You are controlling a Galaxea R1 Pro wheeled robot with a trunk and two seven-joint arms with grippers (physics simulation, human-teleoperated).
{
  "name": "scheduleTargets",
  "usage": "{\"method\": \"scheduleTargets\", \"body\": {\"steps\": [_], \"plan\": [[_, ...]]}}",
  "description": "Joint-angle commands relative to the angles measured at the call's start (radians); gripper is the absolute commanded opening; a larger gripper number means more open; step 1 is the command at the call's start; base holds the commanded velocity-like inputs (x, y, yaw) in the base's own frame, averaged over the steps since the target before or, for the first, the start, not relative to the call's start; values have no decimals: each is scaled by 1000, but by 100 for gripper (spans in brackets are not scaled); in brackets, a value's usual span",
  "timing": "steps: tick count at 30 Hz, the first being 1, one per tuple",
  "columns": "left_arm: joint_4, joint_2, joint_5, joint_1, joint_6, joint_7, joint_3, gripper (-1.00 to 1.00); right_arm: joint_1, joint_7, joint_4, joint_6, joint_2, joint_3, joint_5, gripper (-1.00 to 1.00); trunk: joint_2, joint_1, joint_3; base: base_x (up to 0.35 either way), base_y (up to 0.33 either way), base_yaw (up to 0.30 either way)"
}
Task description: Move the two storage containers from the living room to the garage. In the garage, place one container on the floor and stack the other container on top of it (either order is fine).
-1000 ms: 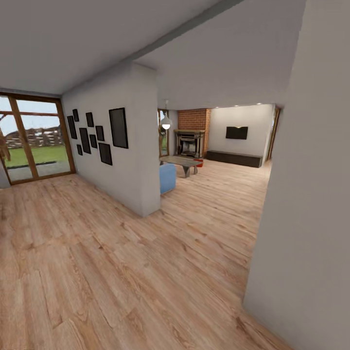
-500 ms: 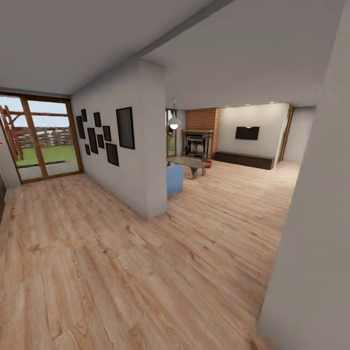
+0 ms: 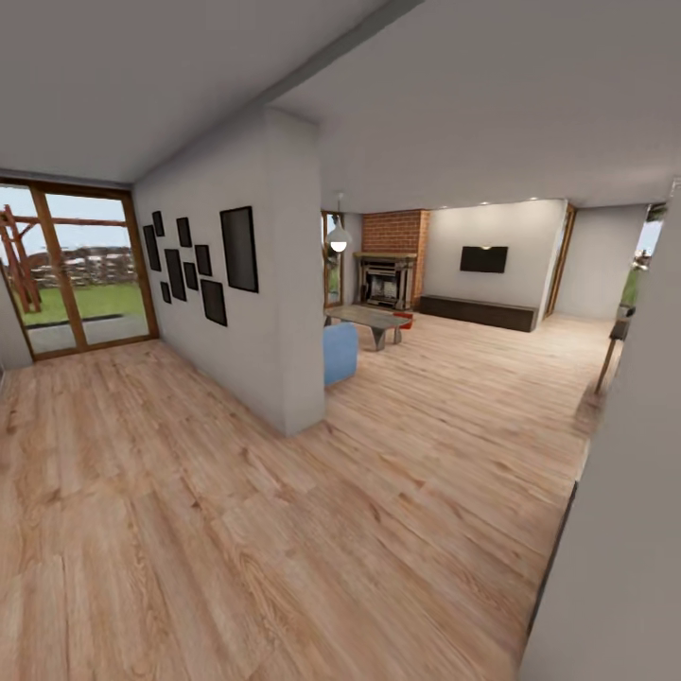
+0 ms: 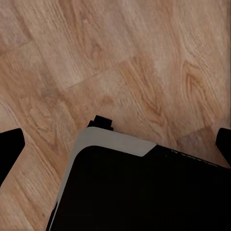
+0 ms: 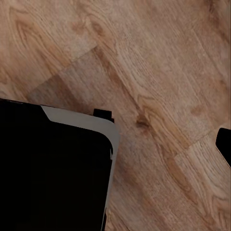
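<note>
While both end effectors hang spread and empty over the plank floor [image 3: 284,530], a storage container [image 3: 405,317] shows as a red speck far ahead beside the coffee table [image 3: 364,318], favouring neither arm.

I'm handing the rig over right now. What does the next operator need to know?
Left gripper: open, empty, above the wood floor.
Right gripper: looks open and empty, one finger visible.
The head view faces the living room: fireplace, coffee table, blue sofa.
The orange-red bit beside the table is probably a storage container, but too small to be sure.
Nothing is picked up yet. Left to do: fetch both, carry them to the garage, stack them.
</note>
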Motion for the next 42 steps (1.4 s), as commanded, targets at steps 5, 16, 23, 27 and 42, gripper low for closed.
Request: {"method": "scheduleTargets", "body": {"steps": [5, 16, 23, 27, 42], "plan": [[0, -1, 8, -1, -3, 3, -9, 100, -1, 1, 3, -5, -1, 10, -11, 100, -1, 1, -2, 323, 0, 0], [0, -1, 8, -1, -1, 3, -9, 100, -1, 1, 3, -6, -1, 11, -11, 100, -1, 1, -2, 323, 0, 0], [0, -1, 8, -1, -1, 3, -9, 100, -1, 0, 3, -6, 0, 11, -11, 100, -1, 1, -2, 323, 0, 0], [0, -1, 7, -1, -1, 3, -9, 100, -1, 0, 3, -6, 0, 11, -11, 100, -1, 1, -2, 323, 0, 0], [0, -1, 7, -1, -1, 3, -9, 100, -1, 0, 3, -6, 0, 11, -11, 100, -1, 1, -2, 323, 0, 0]]}}
